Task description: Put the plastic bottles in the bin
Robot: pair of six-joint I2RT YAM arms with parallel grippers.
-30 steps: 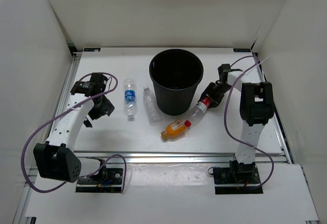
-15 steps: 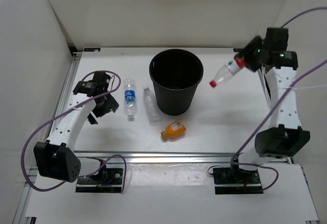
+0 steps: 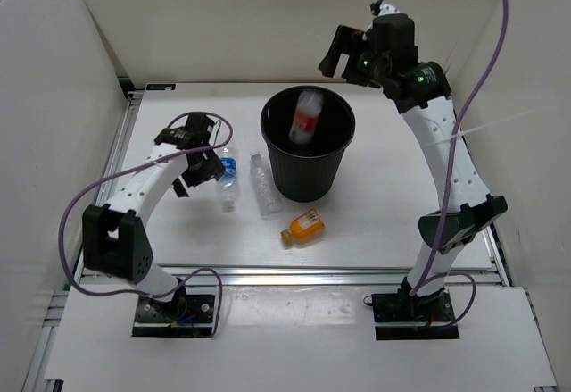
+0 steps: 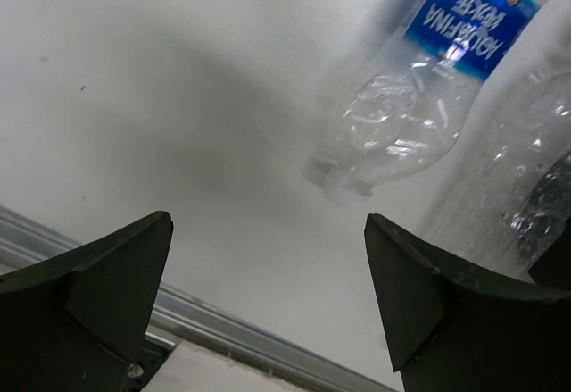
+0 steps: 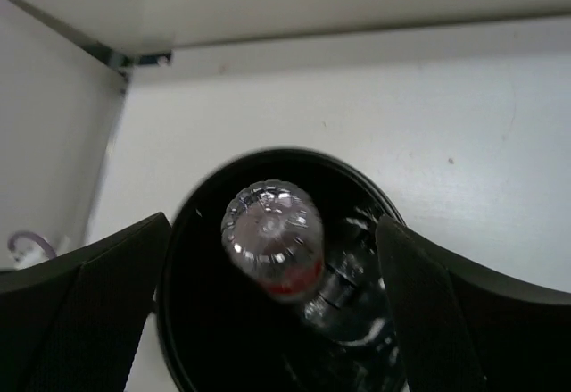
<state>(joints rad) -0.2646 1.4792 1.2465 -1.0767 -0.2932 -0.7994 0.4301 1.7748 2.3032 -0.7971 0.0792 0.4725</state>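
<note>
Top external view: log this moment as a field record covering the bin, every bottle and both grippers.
bin: black round plastic bin, upright on the white table
red bottle: clear plastic bottle with red label, blurred in the bin's mouth, held by nothing
left of bin: clear bottle with blue label, then clear unlabelled bottle nearer the bin, both lying flat
front of bin: squat orange bottle, lying flat
left gripper: open, at the blue-label bottle
right gripper: open, above the bin

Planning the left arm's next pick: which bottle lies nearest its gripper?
The blue-labelled bottle, beside the left gripper; the unlabelled bottle and orange bottle lie farther right.
</note>
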